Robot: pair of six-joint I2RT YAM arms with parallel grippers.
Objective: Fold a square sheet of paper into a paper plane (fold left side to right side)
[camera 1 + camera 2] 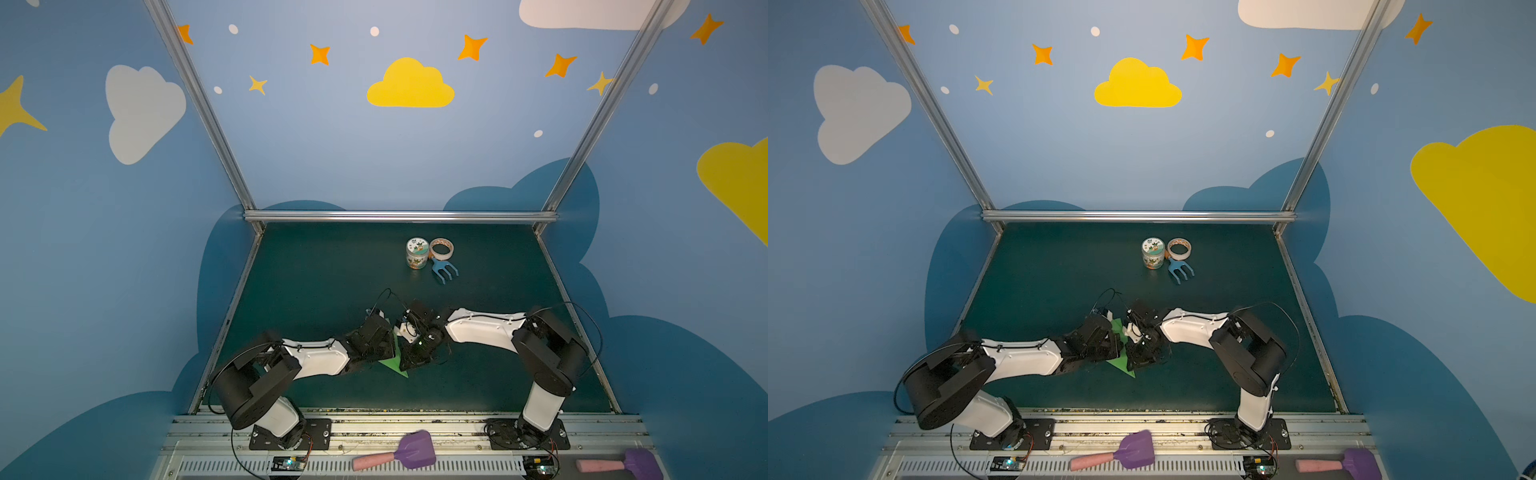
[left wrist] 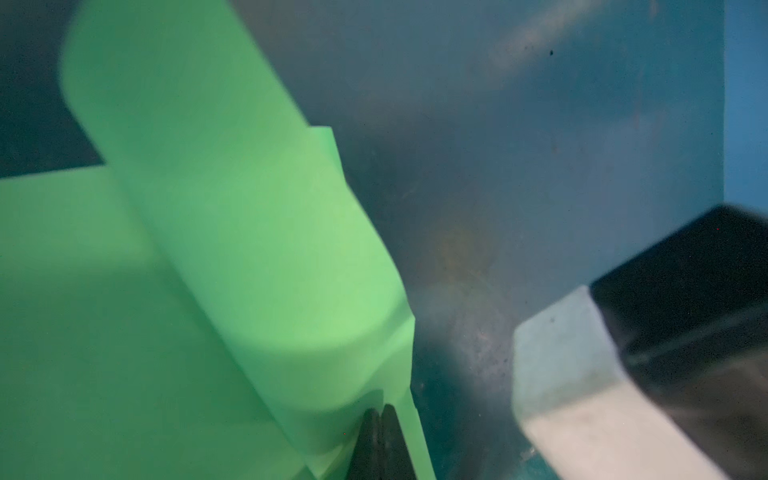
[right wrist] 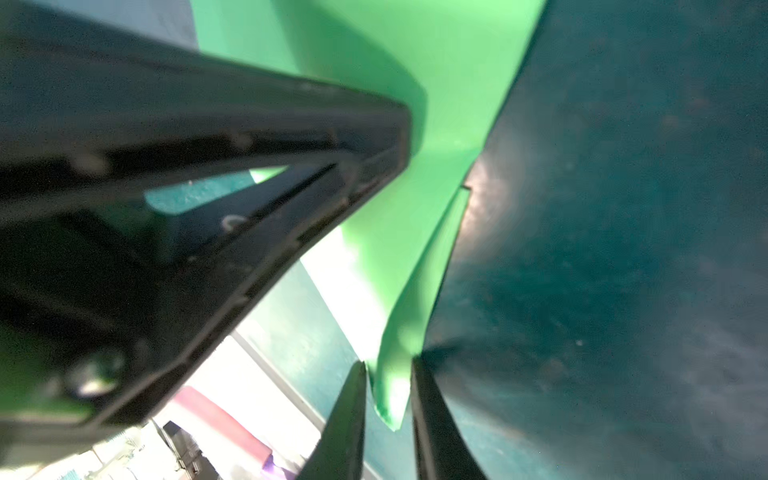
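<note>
Green paper sheet (image 1: 394, 362) is lying creased on the dark table (image 1: 316, 274) between both arms. Left gripper (image 2: 380, 415) is pressing fully closed against the paper's edge — right gripper (image 3: 388, 390) is pinching a raised flap, jaws slightly apart.

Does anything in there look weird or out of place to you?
Mostly the green paper: squeezed between the two grippers, its flap curling up loosely rather than lying flat in the left wrist view. Also, two purple toy shovels lie outside the mat on the front rail.

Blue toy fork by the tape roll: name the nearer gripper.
Right. The right gripper sits nearer the blue toy fork; the left gripper is a little farther left. Both are at the green paper.
</note>
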